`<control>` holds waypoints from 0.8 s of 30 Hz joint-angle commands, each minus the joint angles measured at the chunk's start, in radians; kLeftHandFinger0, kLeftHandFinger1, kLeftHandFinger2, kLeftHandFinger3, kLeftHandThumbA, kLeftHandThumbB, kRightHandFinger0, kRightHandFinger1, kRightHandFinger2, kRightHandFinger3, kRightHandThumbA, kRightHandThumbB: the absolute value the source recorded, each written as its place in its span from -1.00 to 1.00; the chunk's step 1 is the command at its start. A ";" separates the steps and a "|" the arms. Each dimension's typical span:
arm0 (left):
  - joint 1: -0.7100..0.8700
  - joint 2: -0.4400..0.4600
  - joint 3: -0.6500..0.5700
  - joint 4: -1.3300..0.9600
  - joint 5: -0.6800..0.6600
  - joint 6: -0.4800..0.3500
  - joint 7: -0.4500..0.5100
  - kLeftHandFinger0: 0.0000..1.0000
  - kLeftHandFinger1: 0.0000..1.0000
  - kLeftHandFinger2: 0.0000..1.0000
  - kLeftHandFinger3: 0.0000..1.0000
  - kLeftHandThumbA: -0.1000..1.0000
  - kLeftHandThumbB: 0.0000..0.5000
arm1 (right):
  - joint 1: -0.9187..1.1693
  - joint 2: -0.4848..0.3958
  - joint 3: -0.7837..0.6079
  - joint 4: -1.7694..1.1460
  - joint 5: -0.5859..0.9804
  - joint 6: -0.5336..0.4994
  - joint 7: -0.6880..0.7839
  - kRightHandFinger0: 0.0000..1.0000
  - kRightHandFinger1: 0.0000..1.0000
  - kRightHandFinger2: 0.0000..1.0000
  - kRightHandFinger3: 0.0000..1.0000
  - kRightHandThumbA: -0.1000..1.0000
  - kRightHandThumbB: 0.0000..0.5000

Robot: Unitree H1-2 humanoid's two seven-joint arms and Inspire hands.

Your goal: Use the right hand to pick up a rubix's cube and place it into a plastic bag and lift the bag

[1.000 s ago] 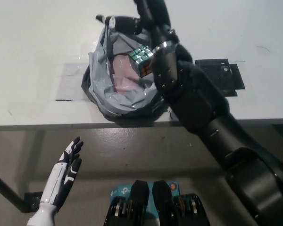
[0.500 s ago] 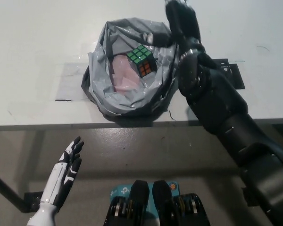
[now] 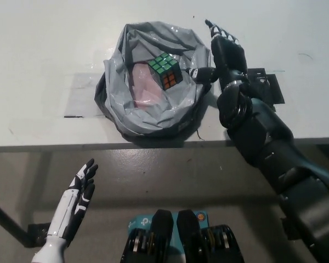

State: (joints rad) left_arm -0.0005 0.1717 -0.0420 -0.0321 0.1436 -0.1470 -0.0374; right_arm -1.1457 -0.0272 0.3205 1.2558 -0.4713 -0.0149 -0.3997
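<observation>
A Rubik's cube [image 3: 165, 71] with green top and orange side lies inside the open grey plastic bag [image 3: 148, 107] on the white table [image 3: 44, 55]. My black right hand [image 3: 222, 52] is open just right of the bag, level with its rim, and holds nothing; one finger reaches toward the bag's right edge. Below the table's front edge at lower left, my white left hand [image 3: 77, 200] rests open with its fingers apart.
A black flat plate [image 3: 263, 85] lies on the table right of the bag, partly behind my right arm. Clear tape strips [image 3: 82, 93] mark the tabletop left of the bag. The table's front edge [image 3: 55, 147] runs across the middle of the picture.
A second ago my right hand was over the bag with the cube. It let the cube go into the bag and drew back to the right and down beside the bag. The left hand has stayed put.
</observation>
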 commanded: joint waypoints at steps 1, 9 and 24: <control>-0.009 -0.003 -0.002 -0.023 0.004 -0.019 0.000 1.00 1.00 1.00 1.00 1.00 -0.35 | -0.060 0.017 -0.013 0.018 0.021 0.001 -0.010 1.00 1.00 1.00 1.00 0.78 0.99; -0.011 -0.003 0.000 -0.027 -0.005 -0.016 -0.003 1.00 1.00 1.00 1.00 1.00 -0.37 | -0.075 0.040 -0.125 0.039 0.145 0.010 0.090 1.00 1.00 1.00 1.00 0.64 0.99; -0.026 -0.002 -0.001 -0.024 0.003 -0.012 -0.003 1.00 1.00 1.00 1.00 1.00 -0.41 | -0.130 0.012 -0.462 0.066 0.404 0.185 0.292 -1.00 -0.81 -0.02 0.50 -0.69 0.04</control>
State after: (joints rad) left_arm -0.0036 0.1718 -0.0428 -0.0321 0.1457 -0.1467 -0.0375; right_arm -1.1885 0.0016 -0.0852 1.3309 -0.1752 0.1130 -0.1650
